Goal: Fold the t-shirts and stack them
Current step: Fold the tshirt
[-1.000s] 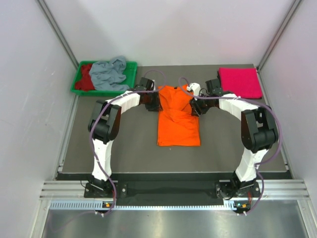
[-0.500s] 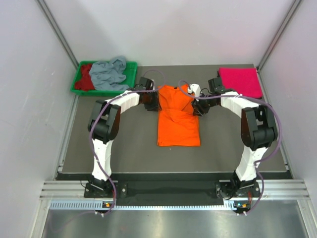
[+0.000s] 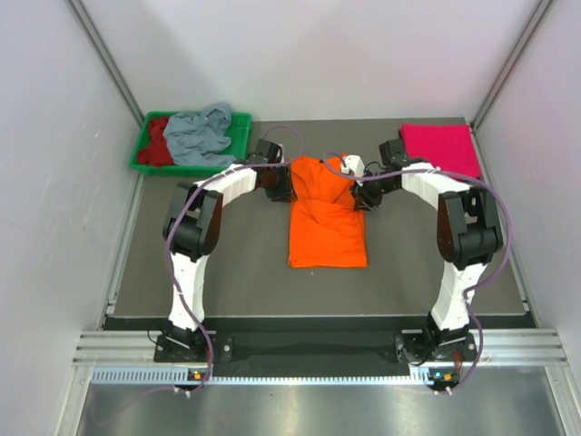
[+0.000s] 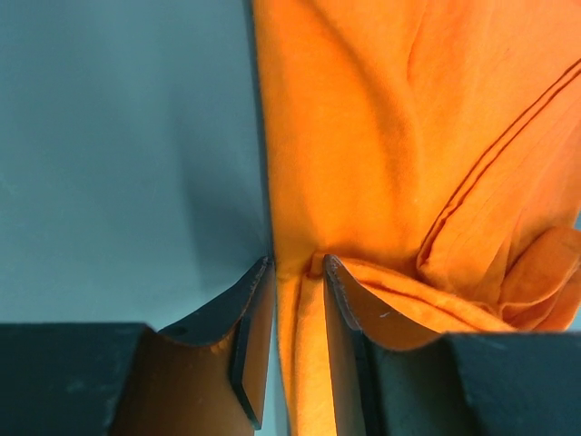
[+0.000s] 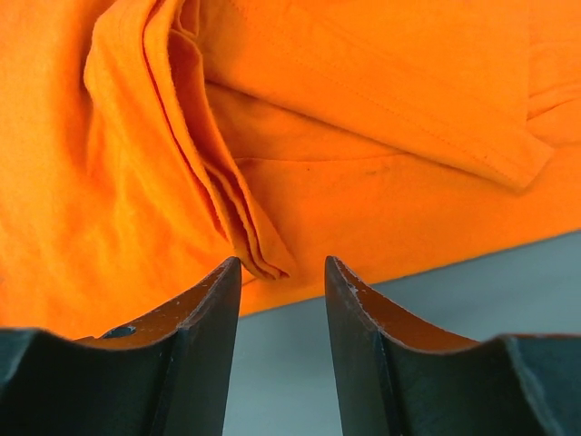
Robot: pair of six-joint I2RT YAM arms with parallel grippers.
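Orange t-shirt lies at mid desk, its length running away from the arm bases. It is narrowed to a long panel: the near half is smooth, the far half rumpled with a slack ridge across it. We judge it part-folded, with the sides turned in and the crosswise fold and the stacking yet to do. Pink t-shirt sits well apart to the far right of the orange one as a neat folded square, and we count it as done and the likely base of the stack. Grey-blue t-shirt and dark red t-shirt lie heaped and unfolded in the green tray, well off to the orange shirt's far left. By our tally that is one finished, one in work and two not begun. Left hand is at the orange shirt's left edge, on its far half. Its jaws are still apart, closing on that edge, and cloth fills the gap between them. Right hand is at the shirt's right edge, opposite. Its jaws stand apart with bare desk showing between them, and the layered edge of the shirt lies just off the fingertips, not taken. We judge a two-sided pick-up is in hand, with neither side secured yet.
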